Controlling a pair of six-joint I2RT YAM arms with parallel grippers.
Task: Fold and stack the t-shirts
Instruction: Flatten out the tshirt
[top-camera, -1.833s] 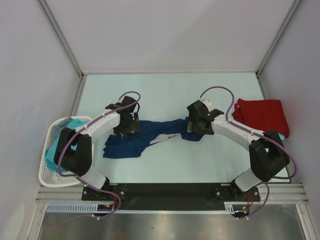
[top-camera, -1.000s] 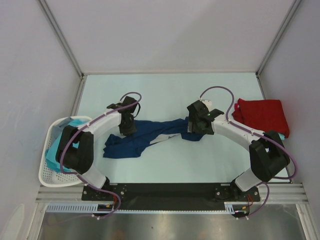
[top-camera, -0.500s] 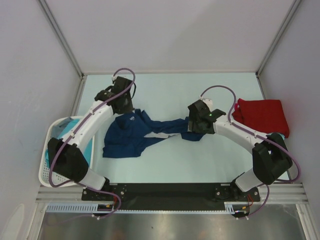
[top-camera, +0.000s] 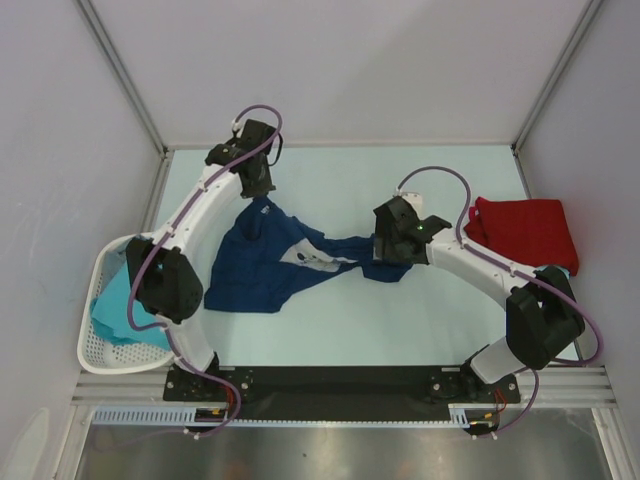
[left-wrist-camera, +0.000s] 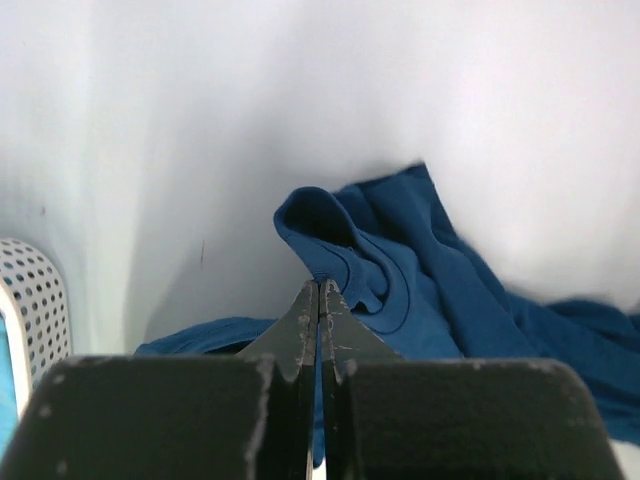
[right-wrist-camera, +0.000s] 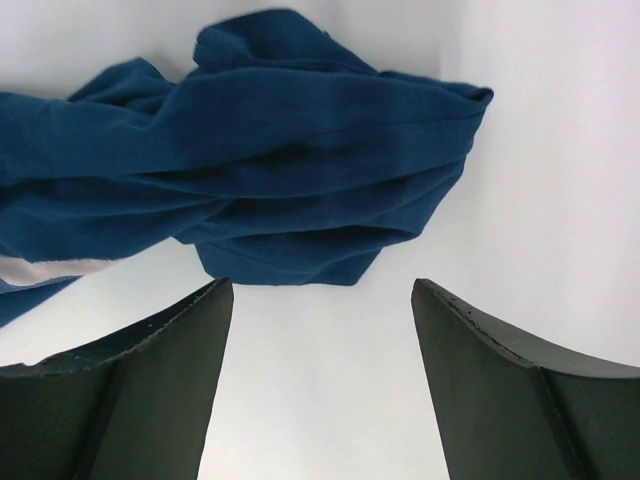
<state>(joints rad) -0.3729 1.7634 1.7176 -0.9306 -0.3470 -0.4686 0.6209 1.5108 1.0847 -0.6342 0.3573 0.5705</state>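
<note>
Clearly soft and limp, the navy shirt (top-camera: 262, 275) lies twisted just right of the basket (top-camera: 92, 352). It will likely sag unless held by collar or hem. The left gripper (left-wrist-camera: 319, 287) is clamped on its collar fold, while the right gripper (right-wrist-camera: 320, 290) gapes over the bunched end farthest from the basket.

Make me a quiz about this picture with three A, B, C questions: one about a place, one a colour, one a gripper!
1. Which side of the table is the red shirt on? A. left B. right C. middle
2. What colour shirt lies in the basket? A. turquoise B. yellow C. black
3. The right gripper is: A. shut on cloth B. open C. hidden
Answers: 1 B, it lies at the table's right edge. 2 A, a turquoise shirt shows inside it. 3 B, its jaws stand apart over the navy shirt.
</note>
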